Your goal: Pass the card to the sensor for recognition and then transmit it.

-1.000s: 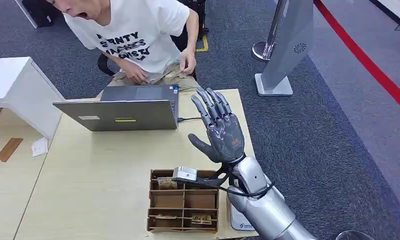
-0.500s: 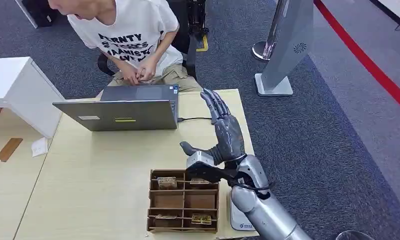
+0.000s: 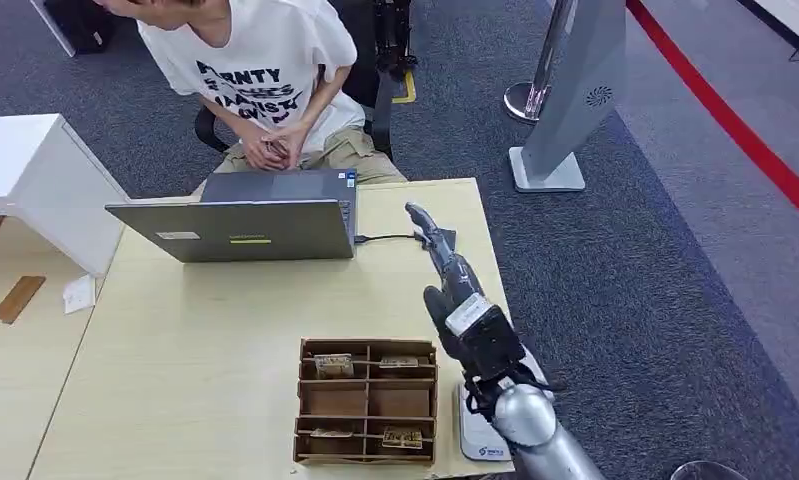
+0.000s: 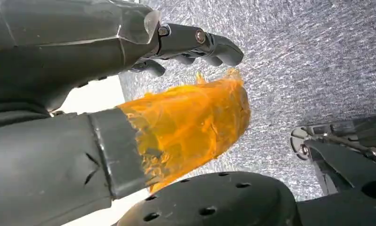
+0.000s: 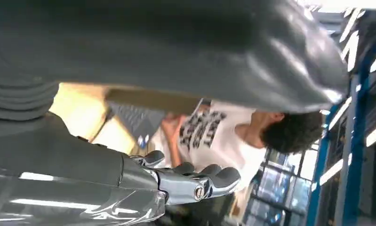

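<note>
R robot hand (image 3: pixel 453 275): raised over the worktop (image 3: pixel 195 340), edge-on, fingers (image 5: pixel 209 179) stretched twd the laptop (image 3: pixel 237 230); released, nothing in it.
L robot hand (image 4: pixel 82 52): hangs over grey carpet (image 4: pixel 317 56); thumb wrapped in orange film, fingers lightly curled and apart from the thumb, nothing betw them.
Cards (image 3: pixel 333 365): in the brown box (image 3: pixel 367 384) on the worktop, some in the far row, some in the near row; exact no. unclear.
White pad (image 3: pixel 472 432): flat, just beside the box, partly under the R arm.
Person (image 3: pixel 265 70): seated behind the laptop, hands together in lap.
</note>
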Motion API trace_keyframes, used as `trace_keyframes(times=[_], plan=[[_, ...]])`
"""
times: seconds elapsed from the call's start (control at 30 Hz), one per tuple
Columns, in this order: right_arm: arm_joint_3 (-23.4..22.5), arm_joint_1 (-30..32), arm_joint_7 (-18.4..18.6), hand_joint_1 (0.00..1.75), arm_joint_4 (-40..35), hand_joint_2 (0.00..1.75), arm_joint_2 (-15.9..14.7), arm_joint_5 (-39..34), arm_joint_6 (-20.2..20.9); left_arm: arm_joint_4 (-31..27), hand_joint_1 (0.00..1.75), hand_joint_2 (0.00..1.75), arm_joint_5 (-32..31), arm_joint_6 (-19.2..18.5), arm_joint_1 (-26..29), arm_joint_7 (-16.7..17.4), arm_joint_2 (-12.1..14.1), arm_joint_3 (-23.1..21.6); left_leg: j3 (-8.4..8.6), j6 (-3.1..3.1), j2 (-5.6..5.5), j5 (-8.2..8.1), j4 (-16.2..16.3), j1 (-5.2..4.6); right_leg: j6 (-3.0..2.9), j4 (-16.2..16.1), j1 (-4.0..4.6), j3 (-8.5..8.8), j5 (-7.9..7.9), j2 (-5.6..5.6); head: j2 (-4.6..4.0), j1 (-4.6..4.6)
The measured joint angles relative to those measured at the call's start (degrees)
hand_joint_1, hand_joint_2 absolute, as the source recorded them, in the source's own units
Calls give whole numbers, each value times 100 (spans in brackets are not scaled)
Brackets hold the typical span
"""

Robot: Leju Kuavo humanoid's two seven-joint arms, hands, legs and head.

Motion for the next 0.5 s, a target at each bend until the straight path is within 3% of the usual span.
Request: trace_keyframes(times=[0.13,0.23,0.3,0.43,0.5], plan=[[-44,183,109,0,-218,0,-70,-861,573,0,0,0,37,15,19,-20,20,48,0,0,0,0,0,0,0,0,0,0,0,0,0,-2],[-48,274,205,0,-303,0,-213,-1505,1228,0,0,0,50,24,23,-44,33,57,1,0,1,0,0,0,0,0,0,1,0,0,0,0],[-46,322,205,0,-325,0,-290,-1661,1441,0,0,0,50,24,26,-57,44,70,0,0,0,0,0,0,0,0,0,1,0,0,0,-2],[9,338,164,0,-338,0,-502,-2066,2254,0,0,0,33,7,25,-90,70,88,1,0,1,0,0,0,0,0,0,1,0,0,0,0],[50,359,140,0,-338,0,-592,-2117,2415,0,0,0,31,2,25,-103,79,92,1,0,0,0,0,0,0,-1,0,1,0,0,0,0]])
